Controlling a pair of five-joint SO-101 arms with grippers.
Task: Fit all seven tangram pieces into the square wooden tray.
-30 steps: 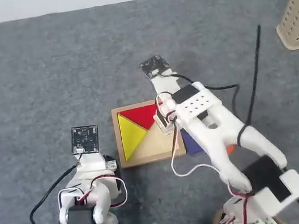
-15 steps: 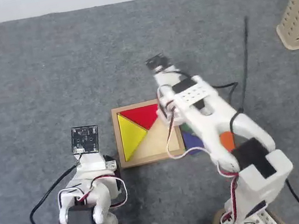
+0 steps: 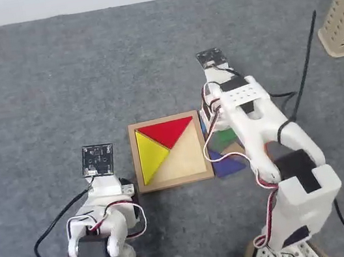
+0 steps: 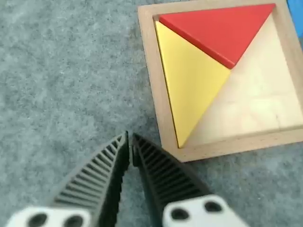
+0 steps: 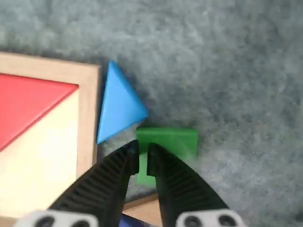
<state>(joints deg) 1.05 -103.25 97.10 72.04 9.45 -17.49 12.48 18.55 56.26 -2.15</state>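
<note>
The right end effector (image 5: 143, 147) has swung off the square wooden tray (image 3: 174, 181) and now hovers, narrow and empty, over the green square piece (image 5: 173, 142) on the grey worktop (image 3: 53, 89) just beside the tray. With only the red triangle (image 3: 167, 132) and yellow triangle (image 3: 150, 153) seated, 5 pieces likely remain.

My high camera looks steeply down on the bench (image 3: 50, 70) from well above. Both wrist cameras peer down close past their fingers (image 4: 106, 175); all three views share the wooden tray (image 3: 136, 157).
</note>
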